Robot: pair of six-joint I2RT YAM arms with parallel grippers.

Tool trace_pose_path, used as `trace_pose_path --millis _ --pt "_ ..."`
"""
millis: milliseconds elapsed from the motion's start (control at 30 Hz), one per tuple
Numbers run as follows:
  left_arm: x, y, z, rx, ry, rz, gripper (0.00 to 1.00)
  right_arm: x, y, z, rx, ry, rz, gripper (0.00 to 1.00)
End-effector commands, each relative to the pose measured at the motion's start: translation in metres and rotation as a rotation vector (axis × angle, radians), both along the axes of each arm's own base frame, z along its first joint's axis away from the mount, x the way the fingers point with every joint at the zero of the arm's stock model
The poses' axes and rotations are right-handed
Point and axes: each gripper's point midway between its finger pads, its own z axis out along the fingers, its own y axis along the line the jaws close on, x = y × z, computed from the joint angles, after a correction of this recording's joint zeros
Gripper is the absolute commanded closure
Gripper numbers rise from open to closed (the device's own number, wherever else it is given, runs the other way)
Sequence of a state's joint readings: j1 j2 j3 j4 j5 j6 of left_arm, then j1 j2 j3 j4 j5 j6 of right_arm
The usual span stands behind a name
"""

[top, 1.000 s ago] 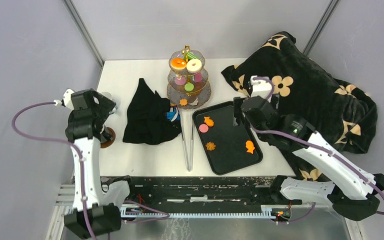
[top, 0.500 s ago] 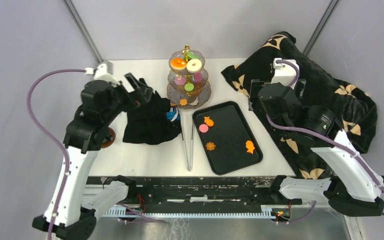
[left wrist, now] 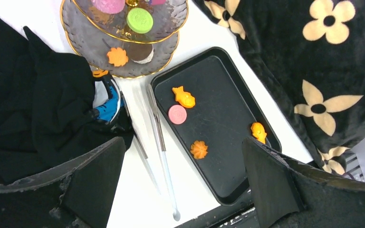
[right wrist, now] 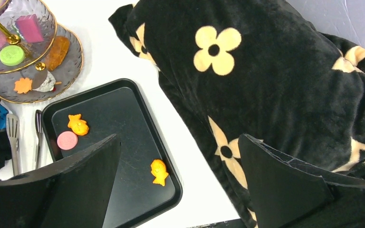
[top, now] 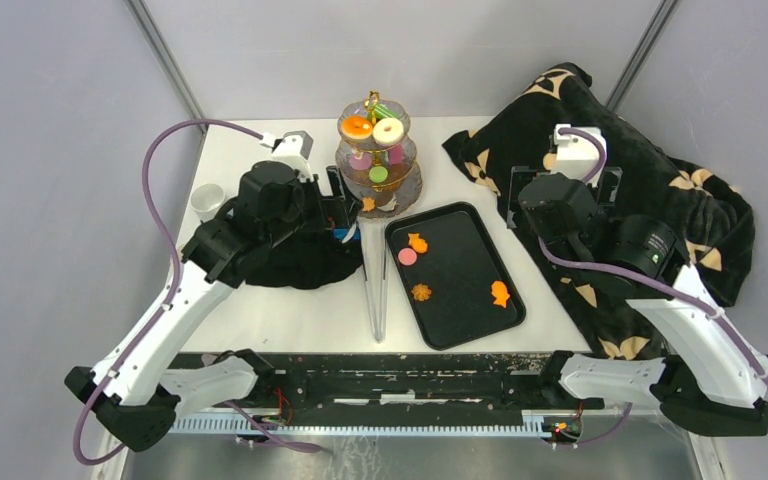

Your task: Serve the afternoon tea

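A three-tier glass stand (top: 378,165) holds an orange donut (top: 356,127), a white donut (top: 388,131), and pink and green discs. A black tray (top: 460,270) holds two orange fish cookies (top: 417,242) (top: 500,293), a pink disc (top: 407,257) and an orange flower cookie (top: 421,292). My left gripper (top: 343,205) is open and empty, high over the black cloth beside the stand; its wrist view (left wrist: 183,142) looks down on the tray (left wrist: 228,128). My right gripper (top: 560,192) is open and empty, above the tray's right edge and the blanket (right wrist: 179,137).
Metal tongs (top: 375,290) lie left of the tray. A black cloth (top: 295,245) partly covers a blue and white item (top: 345,232). A white cup (top: 206,200) stands at the left. The black flowered blanket (top: 640,200) fills the right side.
My left arm swung from the table's left edge rightward over the black cloth toward the stand, uncovering the white cup. My right gripper rose from the tray's edge toward the blanket.
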State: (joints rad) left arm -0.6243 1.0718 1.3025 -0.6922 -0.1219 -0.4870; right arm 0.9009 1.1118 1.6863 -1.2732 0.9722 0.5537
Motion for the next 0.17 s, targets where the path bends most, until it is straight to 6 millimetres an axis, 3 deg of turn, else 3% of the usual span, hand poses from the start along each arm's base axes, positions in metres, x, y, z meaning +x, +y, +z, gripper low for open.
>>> trace_pose_path --millis 0,133 --pt "0.0066 0.0012 0.0196 -0.022 -0.114 0.001 0.01 0.0041 -0.0058 -0.0009 -0.035 -0.010 -0.055 0.00" --pt "0.0087 0.0039 0.0109 -0.008 -0.103 0.021 0.01 0.0084 0.0000 -0.0055 -0.058 0.010 -0.054 0.00"
